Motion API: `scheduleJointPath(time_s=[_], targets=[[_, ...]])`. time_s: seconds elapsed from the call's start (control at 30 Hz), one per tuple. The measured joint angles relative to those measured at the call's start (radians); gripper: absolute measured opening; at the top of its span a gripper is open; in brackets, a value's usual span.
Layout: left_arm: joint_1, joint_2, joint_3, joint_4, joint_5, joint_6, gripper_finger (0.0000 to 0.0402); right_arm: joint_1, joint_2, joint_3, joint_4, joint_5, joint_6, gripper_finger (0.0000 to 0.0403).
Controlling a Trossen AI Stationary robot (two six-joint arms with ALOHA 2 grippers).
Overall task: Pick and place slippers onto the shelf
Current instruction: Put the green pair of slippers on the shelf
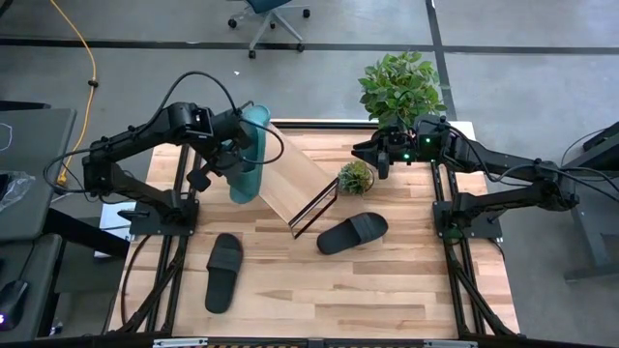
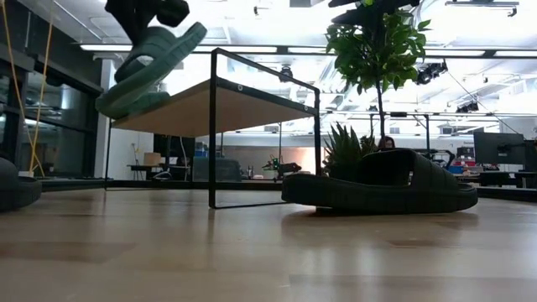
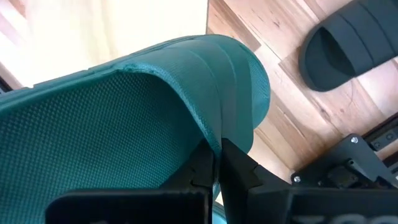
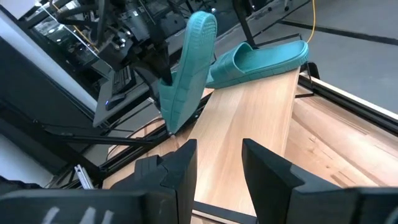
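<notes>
My left gripper (image 1: 232, 155) is shut on a teal slipper (image 1: 248, 169), which it carries in the air at the far-left end of the slanted wood shelf (image 1: 295, 179). A second teal slipper (image 4: 261, 59) lies sole down on that far end of the shelf. One black slipper (image 1: 353, 232) rests sole down on the table by the shelf's near end, and another black slipper (image 1: 224, 273) lies near the left front. My right gripper (image 1: 366, 151) hovers open past the shelf's right side, touching nothing. My left gripper pinches the teal slipper's wide strap between its two fingers (image 3: 239, 168). The slipper (image 4: 186, 68) is lifted clear and hangs on its side, long axis steep, sole turned toward the right arm and lower end just above the shelf board.
A tall potted plant (image 1: 401, 87) stands at the far right of the table, and a small succulent (image 1: 355, 177) sits beside the shelf's right side. The shelf's black wire frame (image 2: 211, 126) stands on the table. Bare tabletop lies along the near edge.
</notes>
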Motion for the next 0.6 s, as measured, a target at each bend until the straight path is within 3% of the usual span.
scheduleJointPath(time_s=[0.6], targets=[[0.0, 0.009, -0.046, 0.001, -0.153, 0.046, 0.0, 0.0, 0.0, 0.0, 0.0, 0.017, 0.009, 0.0119]])
